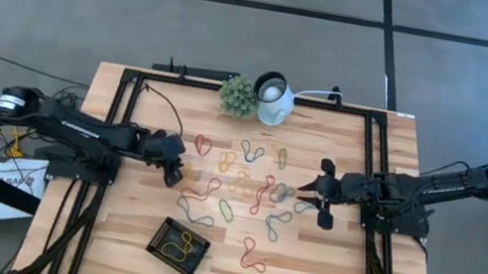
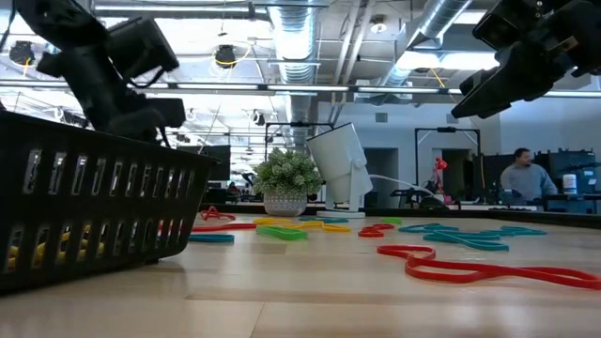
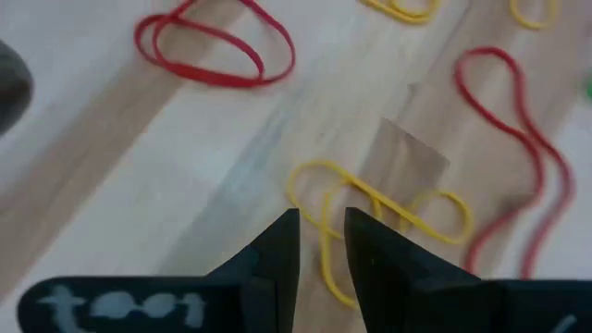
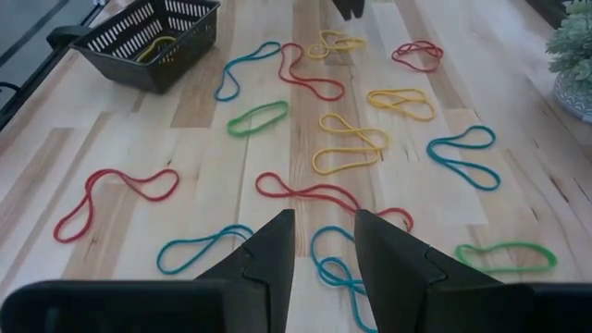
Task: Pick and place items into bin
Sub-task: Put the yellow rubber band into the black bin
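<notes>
Many coloured rubber-band items (image 1: 246,183) lie loose on the wooden table between the two arms. The black bin (image 1: 188,229) sits near the front edge with a yellow band (image 1: 185,244) inside. My left gripper (image 1: 176,170) points down at a yellow band (image 3: 379,208) lying flat on the wood. Its fingers (image 3: 277,250) are slightly open, one on either side of one of the band's loops (image 3: 324,242). My right gripper (image 4: 324,231) hangs open and empty over a red band (image 4: 314,194) and a teal band (image 4: 338,268).
A green plant ball (image 1: 239,96) and a white round lamp-like object (image 1: 274,99) stand at the table's far edge. Black frame rails (image 1: 369,159) run along the table's sides. A red band (image 3: 213,51) lies just beyond the left gripper. A person (image 2: 528,178) sits in the room behind.
</notes>
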